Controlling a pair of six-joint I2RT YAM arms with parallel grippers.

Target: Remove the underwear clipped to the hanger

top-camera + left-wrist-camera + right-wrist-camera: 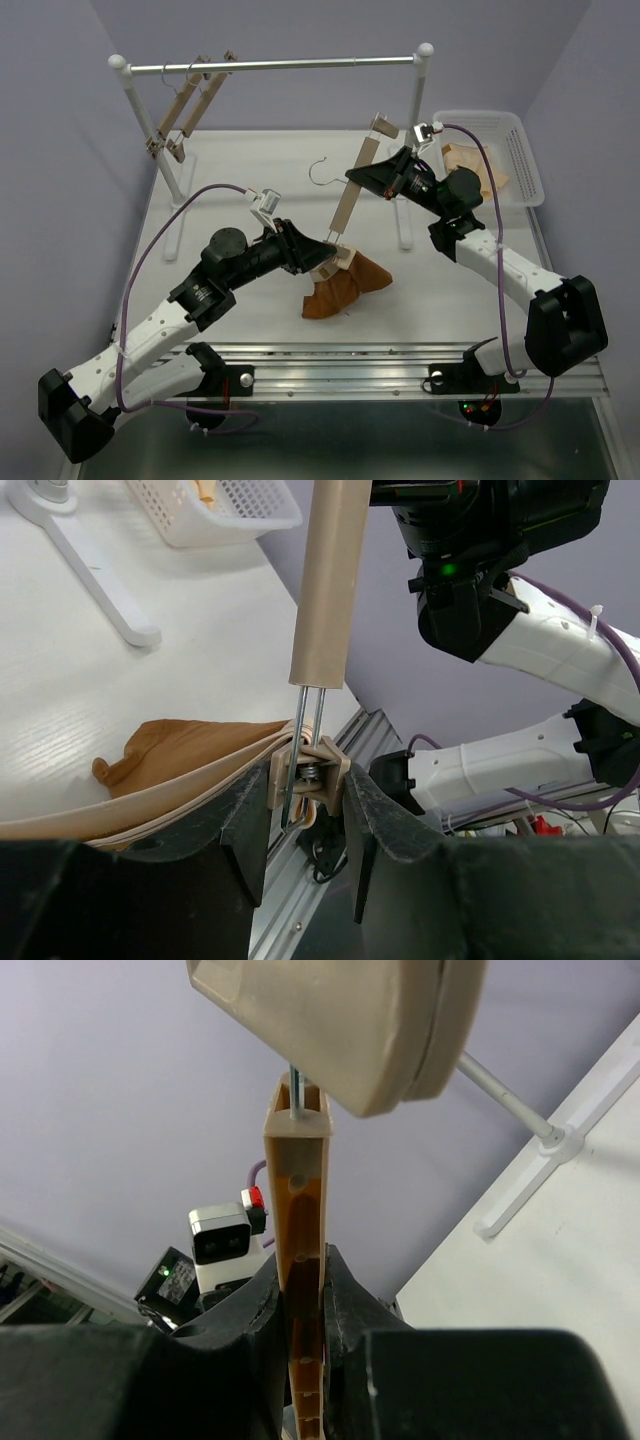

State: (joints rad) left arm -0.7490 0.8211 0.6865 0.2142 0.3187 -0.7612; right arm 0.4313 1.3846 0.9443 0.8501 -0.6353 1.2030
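Underwear (pixel 345 287) top was hidden behind left claw (pixel 308 802), clamped on near clip (pixel 325 765); raised right claw (pixel 303 1288) squeezed tilted hanger (pixel 347 205).

Diffuse overhead light: the white table (pixel 250 180) is bright without glare; the underwear (pixel 345 285) casts a soft shadow. In both wrist views the fingers (pixel 250 840) at the bottom edge are dark and blurred; the right view's clip (pixel 330 1020) is unfocused.

Pale lilac walls (pixel 50 120) enclose a white table (pixel 240 180); below its near edge, seemingly grey floor (pixel 330 450).
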